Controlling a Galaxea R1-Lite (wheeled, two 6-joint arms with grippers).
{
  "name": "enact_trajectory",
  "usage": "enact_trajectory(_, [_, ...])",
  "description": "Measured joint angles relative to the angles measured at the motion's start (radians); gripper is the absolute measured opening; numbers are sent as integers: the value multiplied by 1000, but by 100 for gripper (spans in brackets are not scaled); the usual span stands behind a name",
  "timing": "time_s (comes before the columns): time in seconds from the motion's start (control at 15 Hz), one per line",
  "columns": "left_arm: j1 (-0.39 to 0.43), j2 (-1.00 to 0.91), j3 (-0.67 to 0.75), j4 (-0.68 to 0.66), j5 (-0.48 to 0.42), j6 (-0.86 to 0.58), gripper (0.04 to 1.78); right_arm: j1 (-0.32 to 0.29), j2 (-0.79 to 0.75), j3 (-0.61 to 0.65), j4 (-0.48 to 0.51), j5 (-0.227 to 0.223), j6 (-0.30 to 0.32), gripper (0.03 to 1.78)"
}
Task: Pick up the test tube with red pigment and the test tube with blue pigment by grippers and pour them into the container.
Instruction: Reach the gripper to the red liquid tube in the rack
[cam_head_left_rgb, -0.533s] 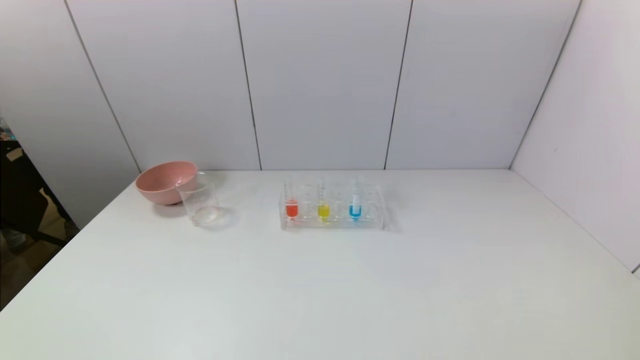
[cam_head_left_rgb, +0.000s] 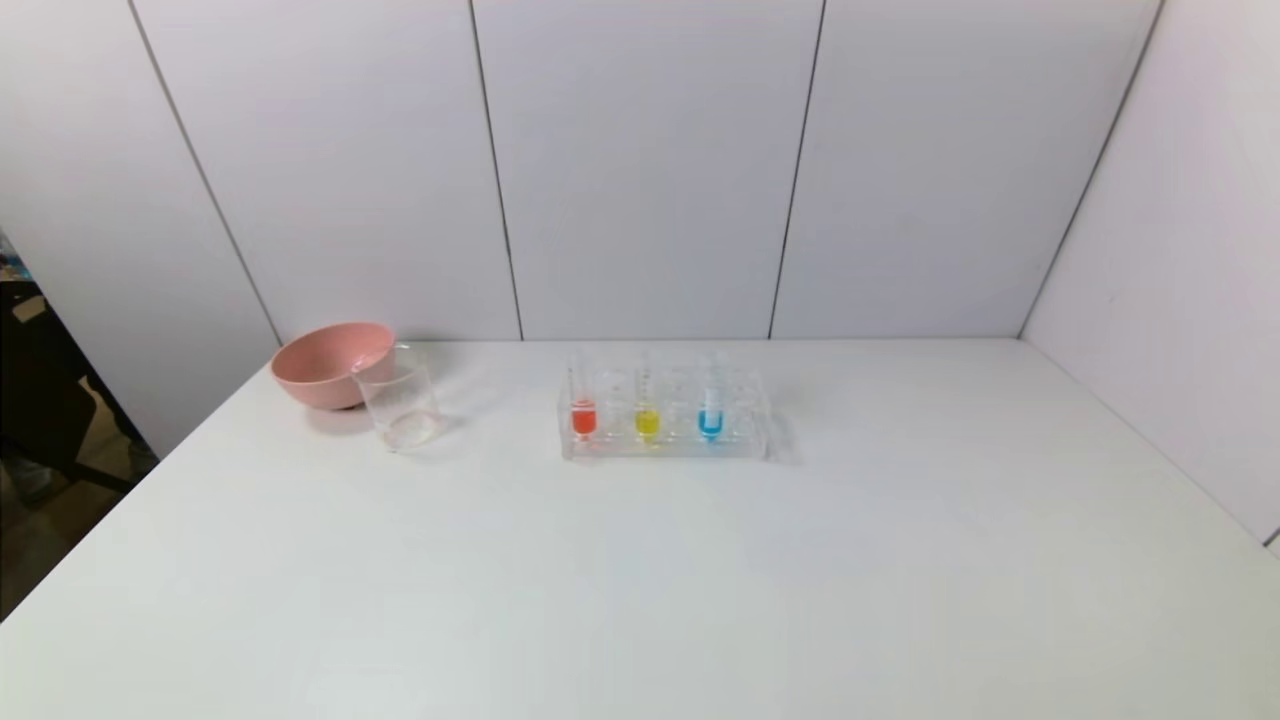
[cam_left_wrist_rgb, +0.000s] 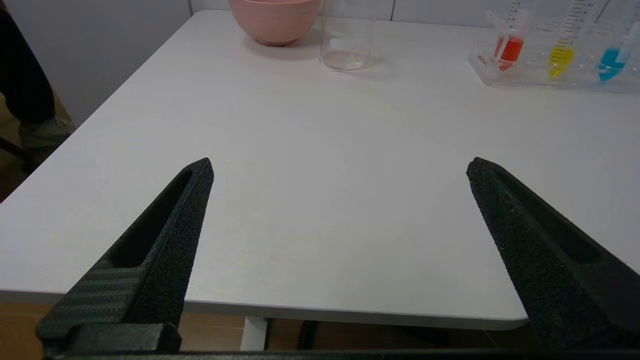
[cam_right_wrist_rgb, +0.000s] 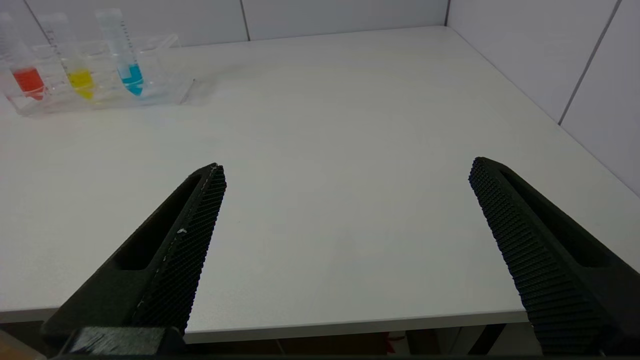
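Three tubes (cam_head_left_rgb: 647, 415) in rack (cam_head_left_rgb: 665, 447), pink bowl (cam_head_left_rgb: 325, 365) touching beaker (cam_head_left_rgb: 400, 405)

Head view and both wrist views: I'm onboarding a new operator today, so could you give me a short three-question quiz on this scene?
1. True or false: the test tube with red pigment has already been lifted out of the clear rack.
2. Which tube stands between the red one and the test tube with blue pigment? A) green B) yellow C) empty
3. Fill in: the container stands on the table next to the ____ bowl.

Key
1. False: it stands in the rack. The left gripper and the right gripper are both open at the table's near edge, holding nothing.
2. B
3. pink
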Motion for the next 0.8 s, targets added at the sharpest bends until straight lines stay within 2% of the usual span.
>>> enact_trajectory(0.47, [1, 4, -47, 16, 0, 36, 177, 0, 0, 0, 0, 0, 0, 177])
enact_trajectory(0.8, [-16, 157, -158, -8, -42, 36, 177, 0, 0, 0, 0, 0, 0, 177])
